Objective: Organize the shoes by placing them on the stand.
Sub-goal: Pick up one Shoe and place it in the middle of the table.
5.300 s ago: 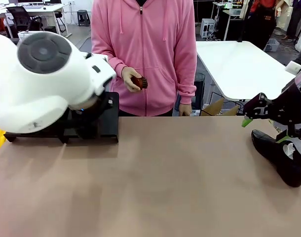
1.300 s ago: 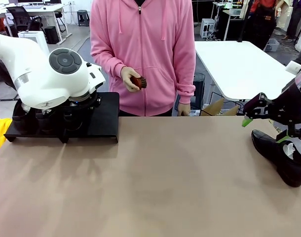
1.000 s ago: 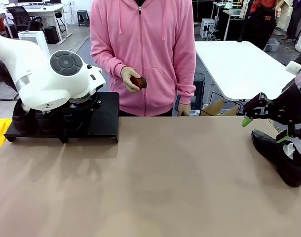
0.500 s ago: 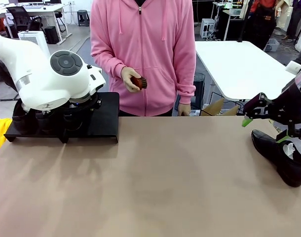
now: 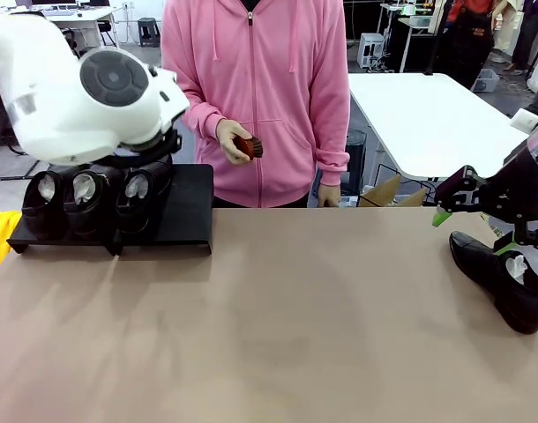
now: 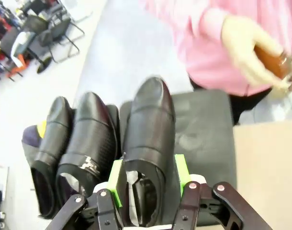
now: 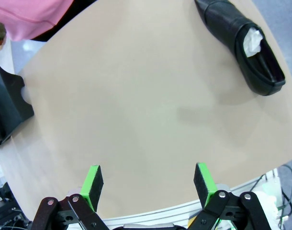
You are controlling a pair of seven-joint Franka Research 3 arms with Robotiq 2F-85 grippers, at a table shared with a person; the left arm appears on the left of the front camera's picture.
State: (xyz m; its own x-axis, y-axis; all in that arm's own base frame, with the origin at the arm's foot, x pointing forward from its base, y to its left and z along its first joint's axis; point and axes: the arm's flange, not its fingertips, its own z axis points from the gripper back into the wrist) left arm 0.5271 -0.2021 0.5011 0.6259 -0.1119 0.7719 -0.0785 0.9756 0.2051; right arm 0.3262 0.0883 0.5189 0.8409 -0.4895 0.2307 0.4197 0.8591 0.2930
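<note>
Three glossy black shoes (image 5: 84, 198) stand side by side on the left part of the matte-black stand (image 5: 185, 216). In the left wrist view, my left gripper (image 6: 148, 179) is open just above the stand (image 6: 203, 129), its green pads either side of the heel of the rightmost shoe (image 6: 148, 129), with small gaps. A fourth shoe (image 5: 507, 282) with white paper inside lies on the table at the far right. My right gripper (image 5: 471, 233) hovers open high over the table near that shoe. In the right wrist view, the gripper (image 7: 148, 184) is open over bare table and the shoe (image 7: 246, 43) lies ahead.
A person in a pink hoodie (image 5: 256, 97) stands at the far side, holding a small reddish-brown brush (image 5: 248, 146) in one hand. The right panel of the stand (image 6: 203, 129) is bare. A white table (image 5: 428, 123) stands behind at right.
My left arm has moved level, uncovering the three shoes that its wrist hid. The right arm and the fourth shoe have not moved.
</note>
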